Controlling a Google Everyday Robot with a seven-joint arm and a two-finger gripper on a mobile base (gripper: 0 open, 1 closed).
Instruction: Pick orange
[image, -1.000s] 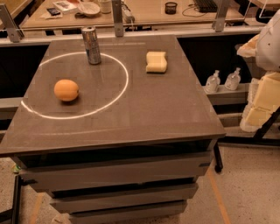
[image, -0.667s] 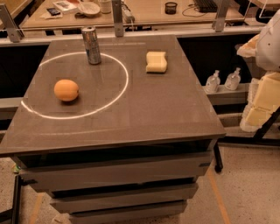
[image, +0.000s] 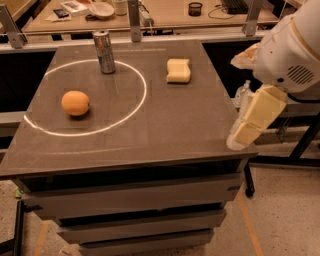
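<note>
The orange (image: 75, 103) lies on the left side of the dark table (image: 170, 130), inside a white circle drawn on the tabletop. My arm comes in from the right edge of the view. Its cream-coloured end with the gripper (image: 239, 139) hangs over the table's front right corner, far to the right of the orange and holding nothing that I can see.
An upright metal can (image: 104, 52) stands on the far rim of the circle. A pale yellow sponge (image: 178, 70) lies at the back right. A cluttered bench runs behind the table. Plastic bottles (image: 242, 94) stand beyond the table's right edge.
My arm has swung left, from beside the table to over its front right corner. The orange, can and sponge have not moved.
</note>
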